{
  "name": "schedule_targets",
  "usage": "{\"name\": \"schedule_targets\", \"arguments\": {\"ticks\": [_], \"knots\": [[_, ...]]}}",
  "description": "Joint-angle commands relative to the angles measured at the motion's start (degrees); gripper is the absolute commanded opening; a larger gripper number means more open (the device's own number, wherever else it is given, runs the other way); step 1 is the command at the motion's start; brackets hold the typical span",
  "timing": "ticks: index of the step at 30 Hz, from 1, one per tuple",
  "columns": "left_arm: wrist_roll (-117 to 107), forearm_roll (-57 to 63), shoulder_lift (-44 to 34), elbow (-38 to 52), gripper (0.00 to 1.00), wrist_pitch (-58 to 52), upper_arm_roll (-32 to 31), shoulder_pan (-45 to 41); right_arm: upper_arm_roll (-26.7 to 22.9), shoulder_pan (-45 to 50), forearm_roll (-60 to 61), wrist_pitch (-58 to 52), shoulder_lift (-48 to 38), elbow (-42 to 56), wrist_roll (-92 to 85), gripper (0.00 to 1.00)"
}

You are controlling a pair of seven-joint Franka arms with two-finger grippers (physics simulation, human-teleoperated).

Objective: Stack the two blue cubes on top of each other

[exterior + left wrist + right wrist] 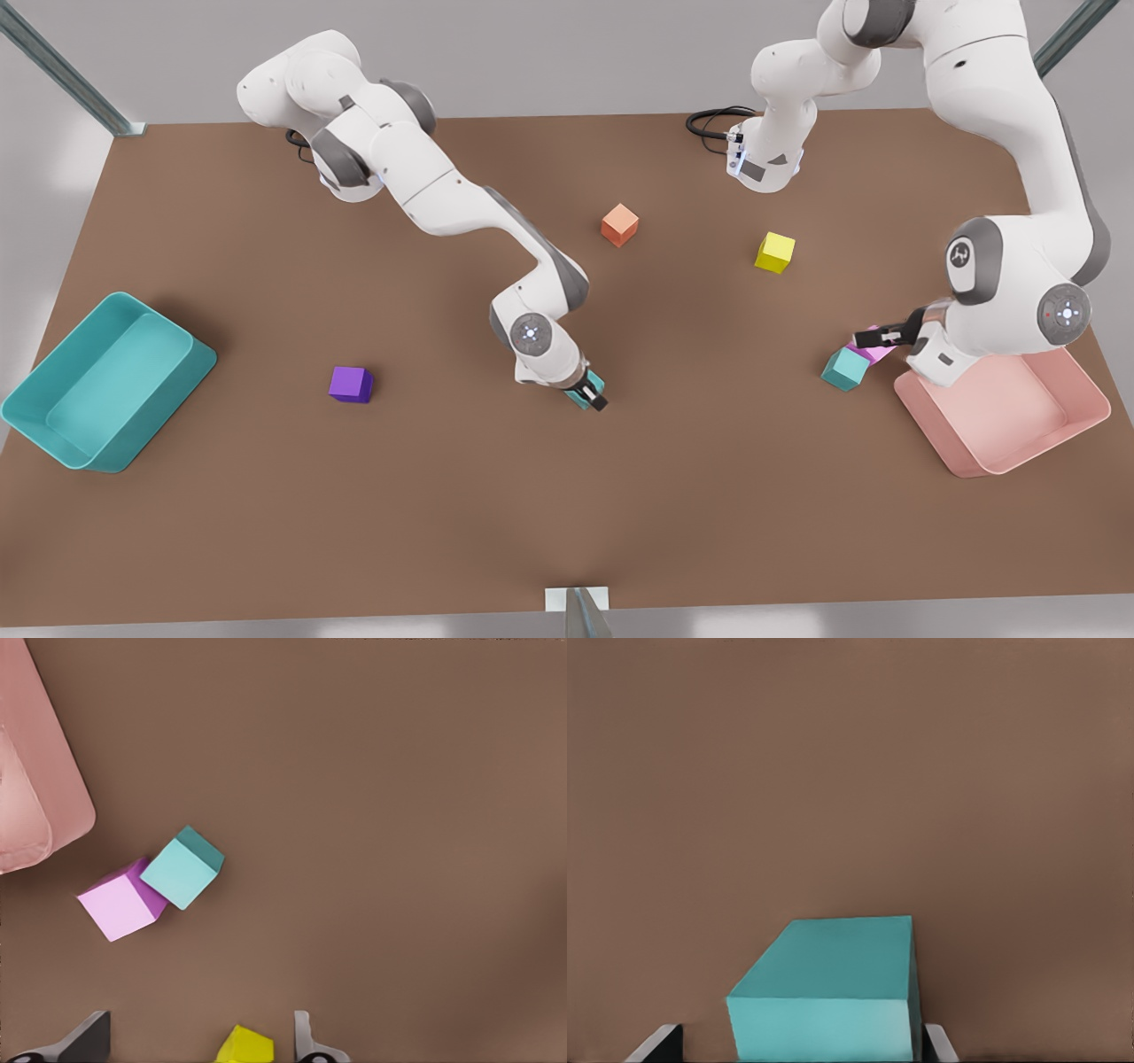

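The brown bench [673, 496] has a teal bin [106, 381] at the front view's left end and a pink bin [1019, 416] at the right. The right tool [586, 392] is down mid-bench, open around one blue cube [833, 992]. The left tool [199, 1050] hangs above the bench with its fingers spread wide, and a yellow cube [245, 1045] sits below it. The other blue cube [844, 368] sits on the bench, touching a pink cube [877, 350], just beside the pink bin.
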Motion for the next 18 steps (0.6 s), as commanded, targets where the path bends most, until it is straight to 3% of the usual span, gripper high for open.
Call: {"name": "schedule_targets", "arguments": {"ticks": [1, 4, 7, 9, 11, 13, 16, 18], "knots": [[29.2, -0.1, 1.2, -0.8, 1.0, 9.1, 0.0, 2.8, 0.1, -1.1, 0.3, -1.5, -0.9, -0.3, 12.6, 1.0], [43.4, -0.1, 4.1, -6.5, 1.0, 21.1, 0.0, 4.6, 0.3, -3.3, 0.3, -5.2, -2.6, -0.5, 11.8, 1.0], [44.6, -0.1, 4.5, -8.7, 1.0, 19.1, 0.0, 4.6, 0.5, -8.3, 0.4, -18.2, -7.3, -0.6, 6.2, 1.0], [58.4, 0.0, 5.9, -8.7, 1.0, 22.4, -0.3, 4.5, 0.3, -12.1, 0.4, -26.3, -12.1, -5.3, -4.2, 1.0], [73.8, 0.1, 6.9, -8.7, 1.0, 23.4, -1.8, 4.3, -0.2, -26.7, -2.0, -44.4, -14.3, -7.8, -32.4, 1.0], [73.9, 0.2, 7.4, -8.9, 1.0, 24.0, -1.9, 4.3, -0.1, -36.5, -12.9, -51.0, -14.8, -6.5, -54.4, 1.0], [77.1, 0.2, 6.5, -13.7, 1.0, 30.0, -3.4, 4.9, 0.0, -35.8, -23.2, -57.0, -29.2, -5.2, -68.8, 1.0], [79.0, 0.4, 6.7, -13.7, 1.0, 30.7, -3.4, 5.1, -0.6, -32.0, -24.2, -58.8, -36.5, -5.1, -69.3, 1.0]]}}
